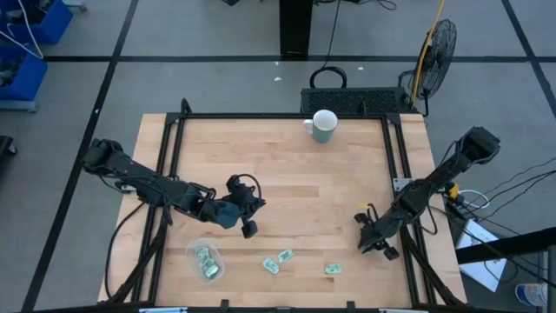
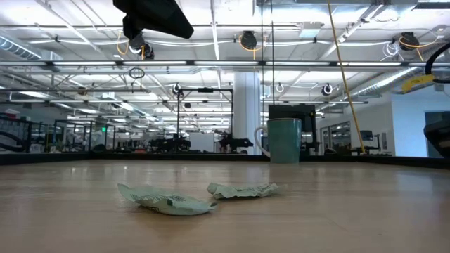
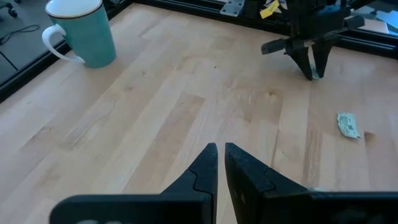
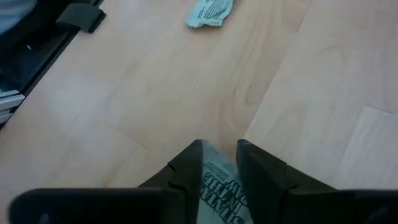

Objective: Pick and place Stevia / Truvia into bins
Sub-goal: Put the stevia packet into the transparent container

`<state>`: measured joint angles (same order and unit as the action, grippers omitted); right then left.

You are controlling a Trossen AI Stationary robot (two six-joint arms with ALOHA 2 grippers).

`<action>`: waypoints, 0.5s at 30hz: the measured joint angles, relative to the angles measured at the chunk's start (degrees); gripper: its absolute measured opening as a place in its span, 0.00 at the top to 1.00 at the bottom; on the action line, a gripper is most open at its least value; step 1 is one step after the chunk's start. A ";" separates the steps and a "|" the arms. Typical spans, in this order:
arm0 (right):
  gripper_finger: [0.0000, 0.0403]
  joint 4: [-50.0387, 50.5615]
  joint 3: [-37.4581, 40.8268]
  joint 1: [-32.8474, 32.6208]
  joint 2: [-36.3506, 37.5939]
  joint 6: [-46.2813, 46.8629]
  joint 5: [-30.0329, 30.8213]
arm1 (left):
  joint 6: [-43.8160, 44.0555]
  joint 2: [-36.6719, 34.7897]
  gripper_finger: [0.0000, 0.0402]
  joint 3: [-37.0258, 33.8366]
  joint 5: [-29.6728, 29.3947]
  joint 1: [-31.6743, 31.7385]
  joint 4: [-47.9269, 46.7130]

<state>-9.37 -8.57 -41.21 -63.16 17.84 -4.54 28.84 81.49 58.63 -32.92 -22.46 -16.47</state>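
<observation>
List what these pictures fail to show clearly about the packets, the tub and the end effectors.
- Packet count inside the clear tub: high view, too small and overlapping.
- The tub itself: outside the low view.
- Printing on the packet at the right end effector: right wrist view, cut off by the fingers and the edge.
- Left end effector: shut with nothing visible between its tips.

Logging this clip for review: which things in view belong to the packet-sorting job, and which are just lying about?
Part of the job:
- loose Stevia packets on the table
- packet between the right gripper's closing fingers
- clear bin, packets already inside
- left gripper, jaws nearly shut, empty

Just lying about:
- mug at the far edge
- fan on the floor
</observation>
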 joint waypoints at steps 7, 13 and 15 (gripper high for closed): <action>0.98 -5.48 1.14 -0.11 -0.15 -1.63 1.04 | -0.06 0.00 0.91 0.00 0.00 0.00 0.00; 1.00 -11.20 -0.06 0.06 -0.33 -8.48 4.61 | -0.08 0.00 0.91 0.00 0.02 0.00 0.00; 1.00 -10.58 -1.63 0.44 -0.31 -11.44 6.52 | -0.11 0.00 0.91 0.00 0.01 0.00 0.00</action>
<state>-19.96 -10.20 -40.77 -63.46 6.40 1.99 28.73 81.49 58.63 -32.91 -22.46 -16.47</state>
